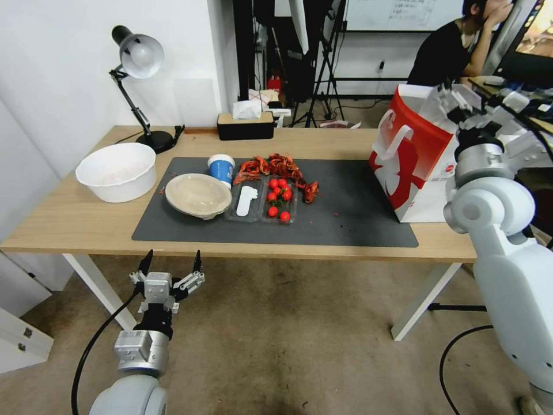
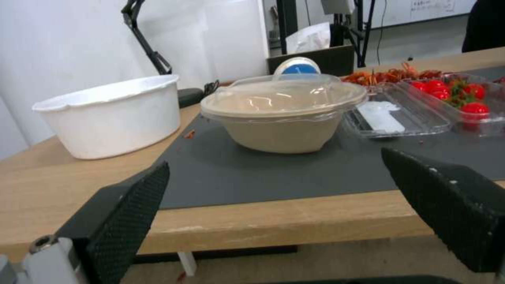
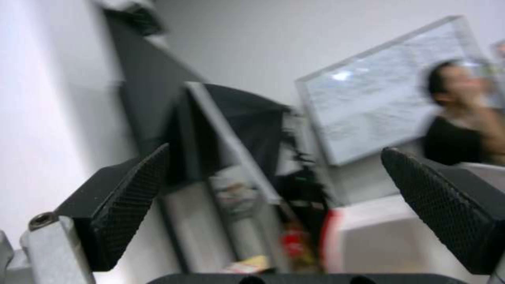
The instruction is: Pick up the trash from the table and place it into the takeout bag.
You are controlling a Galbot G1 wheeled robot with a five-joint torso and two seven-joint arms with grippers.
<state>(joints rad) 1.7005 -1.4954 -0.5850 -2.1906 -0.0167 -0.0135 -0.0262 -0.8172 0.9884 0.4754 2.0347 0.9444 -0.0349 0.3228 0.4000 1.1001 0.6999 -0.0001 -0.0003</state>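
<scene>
The left gripper (image 1: pixel 171 260) hangs released in front of the desk's (image 1: pixel 69 222) front edge, facing the bowl (image 1: pixel 198 195). The right gripper (image 3: pixel 274 189) hovers released over the bag (image 1: pixel 412 155).

Even, bright indoor light (soft shadows); right wrist view motion-blurred, head view edges bowed.

our right gripper (image 3: pixel 274 197) is spread wide, empty, above the takeout bag (image 3: pixel 378 232) with its red edge.

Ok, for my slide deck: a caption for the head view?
Open left end effector in front of table edge, facing bowl; right end effector raised by bag.
</scene>
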